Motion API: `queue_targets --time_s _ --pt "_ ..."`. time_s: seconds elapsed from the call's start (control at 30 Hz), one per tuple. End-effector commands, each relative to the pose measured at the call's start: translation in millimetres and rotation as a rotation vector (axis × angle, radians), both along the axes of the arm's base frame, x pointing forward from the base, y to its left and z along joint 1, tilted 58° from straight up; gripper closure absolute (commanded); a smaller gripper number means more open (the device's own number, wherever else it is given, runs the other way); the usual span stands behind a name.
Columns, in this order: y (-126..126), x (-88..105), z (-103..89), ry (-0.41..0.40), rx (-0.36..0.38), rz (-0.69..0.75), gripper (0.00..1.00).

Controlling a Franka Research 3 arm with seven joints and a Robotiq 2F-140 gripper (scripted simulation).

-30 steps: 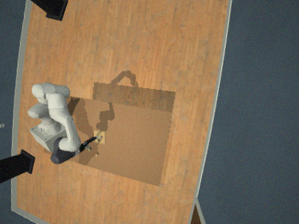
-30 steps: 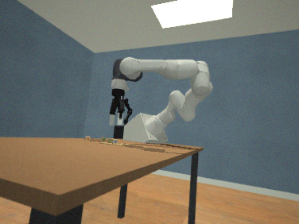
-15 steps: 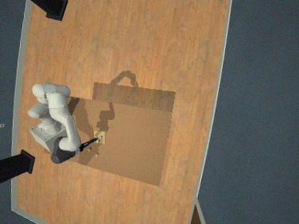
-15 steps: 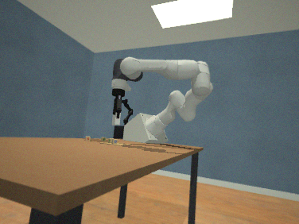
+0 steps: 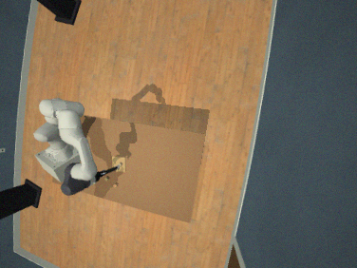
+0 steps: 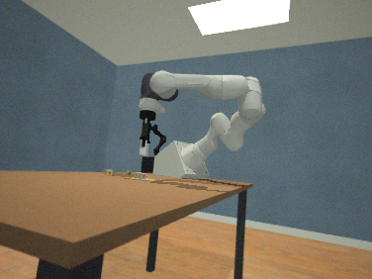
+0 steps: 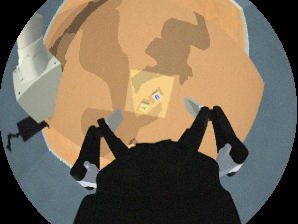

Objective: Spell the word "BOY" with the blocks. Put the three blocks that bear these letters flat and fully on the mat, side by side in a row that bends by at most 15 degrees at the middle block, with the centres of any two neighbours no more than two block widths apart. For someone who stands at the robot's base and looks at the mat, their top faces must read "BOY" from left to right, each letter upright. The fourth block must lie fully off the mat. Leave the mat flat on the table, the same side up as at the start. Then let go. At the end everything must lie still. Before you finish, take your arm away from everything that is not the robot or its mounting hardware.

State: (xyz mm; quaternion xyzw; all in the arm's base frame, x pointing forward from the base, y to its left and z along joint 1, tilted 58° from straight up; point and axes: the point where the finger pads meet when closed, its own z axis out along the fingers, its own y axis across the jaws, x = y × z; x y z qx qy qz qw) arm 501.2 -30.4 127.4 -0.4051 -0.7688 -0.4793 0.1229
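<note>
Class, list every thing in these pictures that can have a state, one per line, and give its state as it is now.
tool: open, holding nothing, raised above the blocks.
blocks: two lying on the mat, the others off it on the table; letters too small to read.
mat: flat on the table.
table: standing, carrying the mat and blocks.

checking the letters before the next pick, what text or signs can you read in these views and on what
No text reads clearly in any view.
Blocks: small green and blue marks on the top faces in the wrist view, too blurred to read as letters.
Blocks in the top view and exterior view: too small to read.
Mat, table, arm: no markings visible.
</note>
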Motion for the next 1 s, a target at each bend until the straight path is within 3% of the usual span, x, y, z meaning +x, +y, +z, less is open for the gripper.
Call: queue_targets --time_s 0.0,0.97 --pt "0.5 0.1 0.0 0.104 0.028 -0.065 0.00" --pt "2.5 2.5 5.8 0.431 0.101 -0.268 0.00"
